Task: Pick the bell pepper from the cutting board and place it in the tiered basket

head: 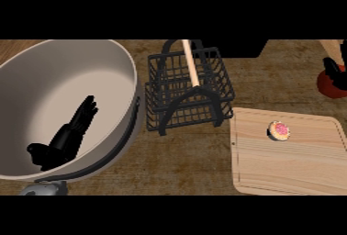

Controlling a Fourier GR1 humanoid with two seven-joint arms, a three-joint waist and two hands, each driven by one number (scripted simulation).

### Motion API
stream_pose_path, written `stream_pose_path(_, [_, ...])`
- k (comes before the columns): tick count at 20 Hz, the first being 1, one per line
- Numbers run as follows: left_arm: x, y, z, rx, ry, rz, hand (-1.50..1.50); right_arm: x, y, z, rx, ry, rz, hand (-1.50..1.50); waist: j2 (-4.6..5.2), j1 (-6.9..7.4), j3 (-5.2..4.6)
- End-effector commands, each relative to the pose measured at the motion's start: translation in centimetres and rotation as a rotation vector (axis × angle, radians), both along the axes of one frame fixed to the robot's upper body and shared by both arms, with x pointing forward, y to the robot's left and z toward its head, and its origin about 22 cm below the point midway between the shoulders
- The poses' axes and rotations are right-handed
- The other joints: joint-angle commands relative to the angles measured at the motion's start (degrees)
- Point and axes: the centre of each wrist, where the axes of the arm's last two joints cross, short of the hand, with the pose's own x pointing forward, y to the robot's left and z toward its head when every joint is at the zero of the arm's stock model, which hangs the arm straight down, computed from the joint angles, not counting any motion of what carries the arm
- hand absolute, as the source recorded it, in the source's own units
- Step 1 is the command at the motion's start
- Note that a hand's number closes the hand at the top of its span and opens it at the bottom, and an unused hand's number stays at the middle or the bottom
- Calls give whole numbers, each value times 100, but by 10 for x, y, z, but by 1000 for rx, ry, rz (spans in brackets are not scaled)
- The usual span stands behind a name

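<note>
The pale wooden cutting board [291, 156] lies nearest at lower right, rounded corners, grained, running off the right edge; a small round pink-and-yellow item [278, 130] sits on its upper left part, bare board all around it; at left the left hand [64, 137] shows against a large smooth beige bowl-like shape [41, 82], fingers straight, grasping nothing; beyond, the black wire tiered basket [190, 87] stands on the mottled brown counter [271, 78]; at far right the right hand [332, 69] wraps the red bell pepper [333, 87].
</note>
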Motion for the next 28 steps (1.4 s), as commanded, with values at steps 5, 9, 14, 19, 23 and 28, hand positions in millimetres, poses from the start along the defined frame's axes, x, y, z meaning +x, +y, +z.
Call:
stream_pose_path(5, [15, -30, -11, -48, 41, -75, 0, 10, 88, 61, 75, 21, -4, 150, 94, 14, -66])
stream_pose_path(9, [14, -42, -5, -44, 34, -106, 0, 20, 138, 87, 80, 50, 9, 150, 105, 87, -66])
stream_pose_path(14, [4, -33, -16, -33, 34, -71, 0, 34, 180, 91, 65, 104, 36, 150, 102, 72, -60])
stream_pose_path(19, [20, -33, -16, -44, 28, -91, 0, 53, 232, 77, 22, 133, 74, 150, 136, 83, -63])
stream_pose_path(23, [18, -41, -16, -36, 40, -108, 0, 56, 259, 58, 35, 157, 93, 150, 126, 53, -60])
stream_pose_path(28, [18, -49, -9, -45, 24, -91, 0, 72, 277, 22, 38, 181, 114, 150, 145, 91, -58])
